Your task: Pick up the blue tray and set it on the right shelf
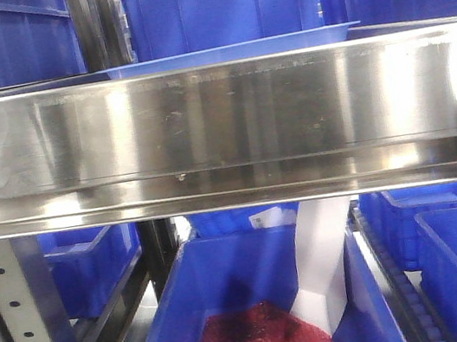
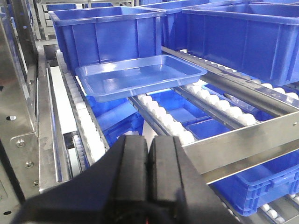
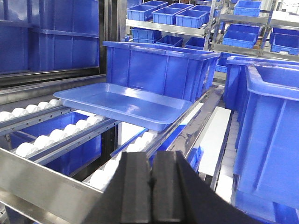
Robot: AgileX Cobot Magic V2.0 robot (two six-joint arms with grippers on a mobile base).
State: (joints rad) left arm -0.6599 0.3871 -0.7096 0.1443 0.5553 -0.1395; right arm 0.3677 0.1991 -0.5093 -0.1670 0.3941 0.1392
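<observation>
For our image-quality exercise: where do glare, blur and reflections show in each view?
Front view: bright glare streaks on the right shelf lip. Left wrist view: the blue tray is glossy, the left gripper dark and soft. Right wrist view: the right gripper is blurred, the background sharper.

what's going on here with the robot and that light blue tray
Nothing is being held right now. The blue tray sits on the white rollers of the steel shelf, in front of a deep blue bin. Both grippers are shut and empty: the left gripper and the right gripper each hang short of the tray, outside the shelf's front lip. So either the tray has just been set down or it is about to be picked up.
</observation>
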